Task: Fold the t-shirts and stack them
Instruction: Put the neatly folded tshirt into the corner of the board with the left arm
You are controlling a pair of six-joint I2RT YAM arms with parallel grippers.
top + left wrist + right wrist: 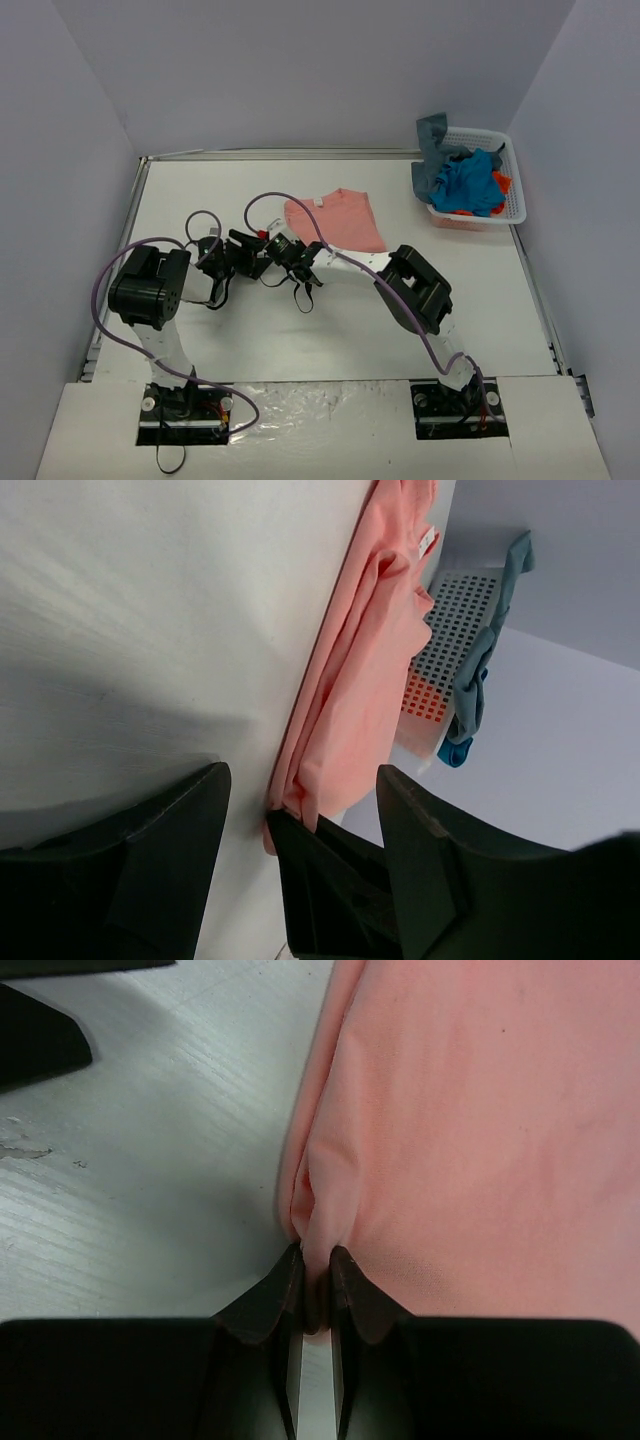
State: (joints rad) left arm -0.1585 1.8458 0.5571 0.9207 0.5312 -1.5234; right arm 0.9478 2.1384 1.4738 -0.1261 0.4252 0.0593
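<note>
A salmon-pink t-shirt [338, 220] lies partly folded on the white table, mid-back. My right gripper [315, 1265] is shut on a bunched fold at the shirt's near-left edge [450, 1140]; in the top view it sits at that corner [292, 241]. My left gripper [300, 780] stands open just left of it [270, 253], its fingers [150, 860] either side of the right gripper's tip and the pinched pink corner [345, 720], not touching the cloth. More t-shirts sit in the basket: bright blue [470, 185], slate grey-blue [432, 150] draped over the rim, orange-red [502, 183].
A white lattice basket [515, 205] stands at the table's back right corner, also in the left wrist view [450, 610]. Purple cables loop over both arms near the centre [265, 200]. Grey walls close in the table on three sides.
</note>
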